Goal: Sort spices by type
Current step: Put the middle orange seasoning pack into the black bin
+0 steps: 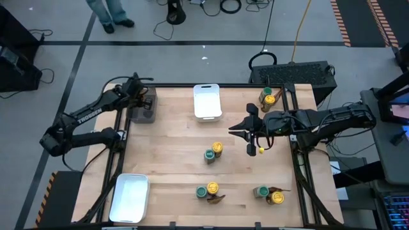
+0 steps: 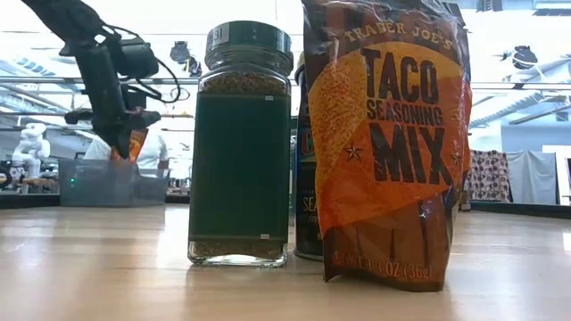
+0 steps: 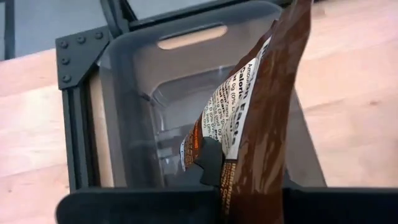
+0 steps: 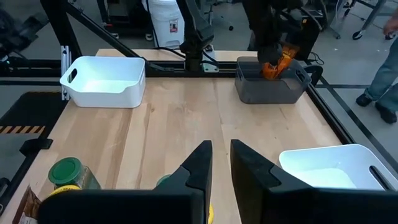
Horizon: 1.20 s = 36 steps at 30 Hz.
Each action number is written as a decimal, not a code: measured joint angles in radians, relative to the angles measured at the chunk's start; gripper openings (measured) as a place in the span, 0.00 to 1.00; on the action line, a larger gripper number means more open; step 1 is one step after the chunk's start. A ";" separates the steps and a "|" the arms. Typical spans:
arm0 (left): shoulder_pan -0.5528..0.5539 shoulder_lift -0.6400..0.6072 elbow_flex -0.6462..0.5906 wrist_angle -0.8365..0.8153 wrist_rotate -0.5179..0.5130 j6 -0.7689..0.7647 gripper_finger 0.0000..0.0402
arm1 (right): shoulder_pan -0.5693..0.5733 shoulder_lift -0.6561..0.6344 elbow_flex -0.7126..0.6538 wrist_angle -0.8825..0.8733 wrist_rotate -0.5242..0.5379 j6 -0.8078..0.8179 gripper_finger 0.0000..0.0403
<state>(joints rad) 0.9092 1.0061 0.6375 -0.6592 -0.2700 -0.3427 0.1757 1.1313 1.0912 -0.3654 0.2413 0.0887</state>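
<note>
Pale butcher-block wood is your work surface (image 1: 172, 153), set in a black metal frame on a grey floor crossed by dark tape lines and loose cables; a person's legs (image 1: 110, 14) stand at the far left of the room.

Two white trays are on the table: one at the far edge in the middle (image 1: 207, 101), one at the near left corner (image 1: 130, 197). A dark clear-sided bin (image 1: 142, 110) sits at the far left.

Your left gripper (image 4: 272, 59) hangs over that bin, clamped on an orange-brown packet (image 3: 261, 118). The packet's back panel shows small print; "Amount" and "Calories" are about all you can read.

Your right gripper (image 1: 255, 135) is over the right-centre of the table, its fingers (image 4: 199, 163) a narrow gap apart. Nothing is held.

The spices lie in small groups: a green-lidded and a yellow-lidded jar at the far right (image 1: 267, 97), a pair in the middle (image 1: 213, 152), a pair with a packet near centre (image 1: 209, 191), another such set near right (image 1: 270, 193).

In the low view, a green-lidded jar (image 2: 240, 143) stands just left of a packet (image 2: 390, 134) reading "TRADER JOE'S TACO SEASONING MIX".
</note>
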 joint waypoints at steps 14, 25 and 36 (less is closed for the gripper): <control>0.053 0.020 -0.091 0.145 -0.089 -0.161 0.01 | 0.000 0.000 0.000 0.001 0.002 -0.005 0.10; 0.106 0.053 -0.120 0.207 -0.118 -0.148 0.01 | 0.000 0.000 0.000 0.001 0.002 -0.023 0.10; 0.121 0.090 -0.196 0.352 -0.056 -0.200 0.01 | 0.000 0.000 0.000 0.001 0.002 -0.023 0.10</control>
<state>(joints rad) 1.0306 1.0962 0.4415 -0.3075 -0.3260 -0.5423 0.1757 1.1309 1.0912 -0.3641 0.2432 0.0658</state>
